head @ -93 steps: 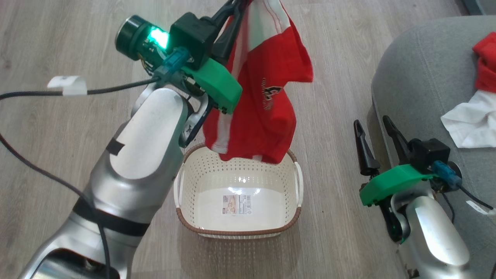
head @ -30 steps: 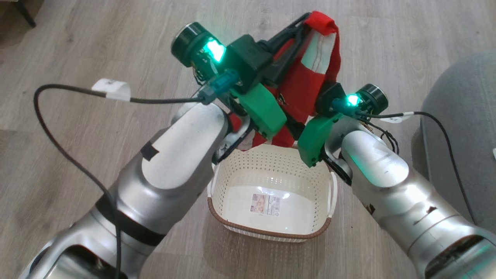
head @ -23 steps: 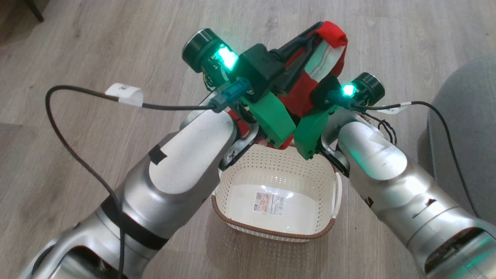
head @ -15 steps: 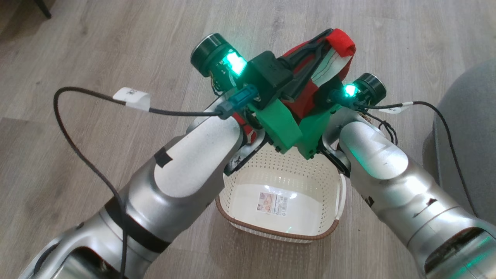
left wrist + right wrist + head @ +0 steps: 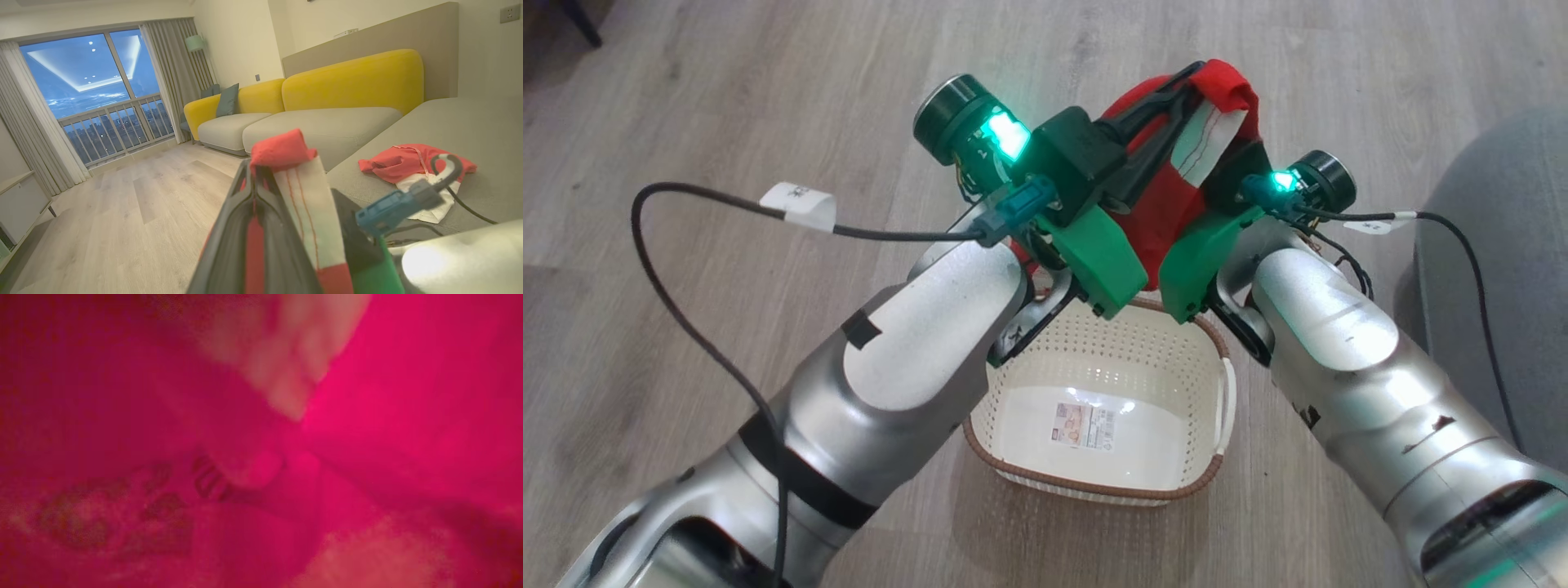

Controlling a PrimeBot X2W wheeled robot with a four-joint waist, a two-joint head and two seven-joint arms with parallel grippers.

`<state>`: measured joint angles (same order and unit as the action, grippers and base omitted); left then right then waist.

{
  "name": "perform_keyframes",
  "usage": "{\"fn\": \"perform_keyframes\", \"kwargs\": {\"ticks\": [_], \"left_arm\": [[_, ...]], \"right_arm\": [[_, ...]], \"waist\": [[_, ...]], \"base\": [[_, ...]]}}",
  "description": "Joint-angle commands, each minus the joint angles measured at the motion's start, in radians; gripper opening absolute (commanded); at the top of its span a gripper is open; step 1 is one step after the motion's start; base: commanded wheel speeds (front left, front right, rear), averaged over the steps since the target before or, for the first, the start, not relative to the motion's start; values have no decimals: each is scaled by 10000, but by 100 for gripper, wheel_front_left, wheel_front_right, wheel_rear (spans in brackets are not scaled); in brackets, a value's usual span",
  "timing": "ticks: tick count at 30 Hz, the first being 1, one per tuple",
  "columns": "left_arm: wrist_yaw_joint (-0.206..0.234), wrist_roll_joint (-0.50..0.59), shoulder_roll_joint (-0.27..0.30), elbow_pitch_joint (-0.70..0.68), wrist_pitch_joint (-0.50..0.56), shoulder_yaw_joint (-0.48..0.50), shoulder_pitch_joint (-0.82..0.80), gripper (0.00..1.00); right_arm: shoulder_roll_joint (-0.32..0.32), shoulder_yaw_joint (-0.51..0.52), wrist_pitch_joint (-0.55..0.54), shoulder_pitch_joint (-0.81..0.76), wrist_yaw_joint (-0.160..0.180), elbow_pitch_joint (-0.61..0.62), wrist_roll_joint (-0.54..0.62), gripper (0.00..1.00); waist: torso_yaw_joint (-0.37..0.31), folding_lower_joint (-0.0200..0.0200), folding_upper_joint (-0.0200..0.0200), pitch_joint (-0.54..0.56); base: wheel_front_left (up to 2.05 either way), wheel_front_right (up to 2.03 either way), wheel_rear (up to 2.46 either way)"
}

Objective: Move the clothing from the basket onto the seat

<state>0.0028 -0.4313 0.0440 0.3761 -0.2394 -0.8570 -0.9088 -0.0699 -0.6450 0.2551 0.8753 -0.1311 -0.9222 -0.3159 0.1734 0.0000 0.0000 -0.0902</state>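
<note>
Left end effector (image 5: 1188, 86) is clamping the upper fold of the red-and-white garment (image 5: 1164, 216), with its two dark fingers pressing together on the fabric, as the left wrist view is confirming. The right end effector (image 5: 1221, 192) is also clenching, buried in the same garment just beside the left one. Its wrist view is showing red fabric right against the lens, so we are unable to tell whether cloth is sitting between its fingers.

We are judging the task as nearly complete. The basket (image 5: 1143, 343) is standing on the floor (image 5: 727, 98) with nothing inside it, its bottom label lying in plain view. A red garment (image 5: 408, 163) and a white garment (image 5: 433, 212) are lying together on the seat (image 5: 482, 118). We are therefore treating the held garment as the last item to transfer.

That garment is hanging in the air above the far rim of the basket, draping down between the two wrists. It is not touching the seat, which is lying well apart to the robot's right. We are expecting the remaining work to be carrying it across and releasing it there.
</note>
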Motion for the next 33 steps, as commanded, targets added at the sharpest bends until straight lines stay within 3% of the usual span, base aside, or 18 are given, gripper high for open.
{"fn": "perform_keyframes", "kwargs": {"ticks": [1, 8, 33], "left_arm": [[-27, -108, 221, -186, -103, 419, -555, 100], [-197, -286, 457, 184, -158, 555, -365, 100], [-560, -284, 1299, 321, -222, 1495, 1244, 100]], "right_arm": [[196, 178, 67, 131, 4, 402, 115, 0], [196, 704, 67, -7, 4, 1032, 270, 0], [-160, 2311, 67, -1567, 4, 3560, 831, 0]], "waist": [[-128, 0, 0, -53], [-893, 0, 0, -201], [-5704, 0, 0, -431]], "base": [[0, 0, 0], [0, 0, 0], [0, 0, 0]]}}
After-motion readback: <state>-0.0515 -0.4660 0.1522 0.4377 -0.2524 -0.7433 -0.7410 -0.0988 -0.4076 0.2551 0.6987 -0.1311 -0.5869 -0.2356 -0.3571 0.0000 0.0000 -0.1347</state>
